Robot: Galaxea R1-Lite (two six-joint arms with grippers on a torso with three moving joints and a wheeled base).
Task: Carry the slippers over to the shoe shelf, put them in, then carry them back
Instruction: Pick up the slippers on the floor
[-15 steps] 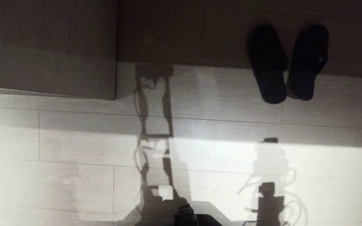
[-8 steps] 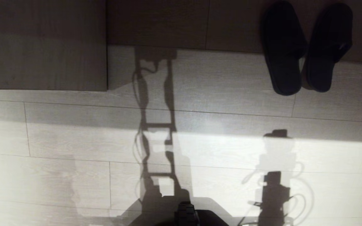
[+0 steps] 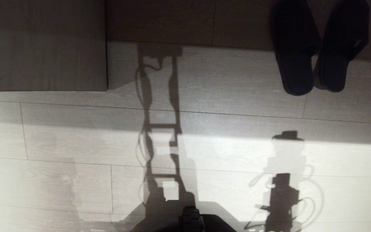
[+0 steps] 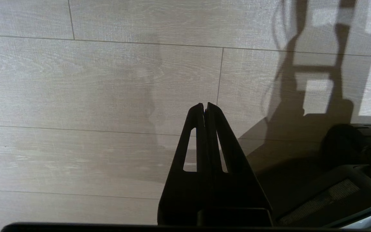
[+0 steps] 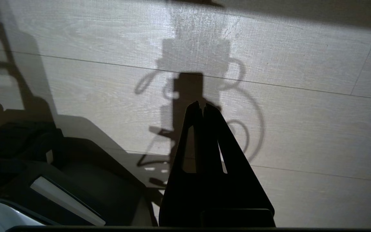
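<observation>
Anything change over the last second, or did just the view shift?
Only the camera moved: the whole floor scene slid up and slightly right in the head view, so the slippers now run off the top edge. They lie side by side as before. Left gripper and right gripper remain shut, holding nothing.

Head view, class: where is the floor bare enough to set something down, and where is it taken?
Bare floor runs from the wooden panel at far left to below the slippers. The far right is taken by that pair, lying close together.
</observation>
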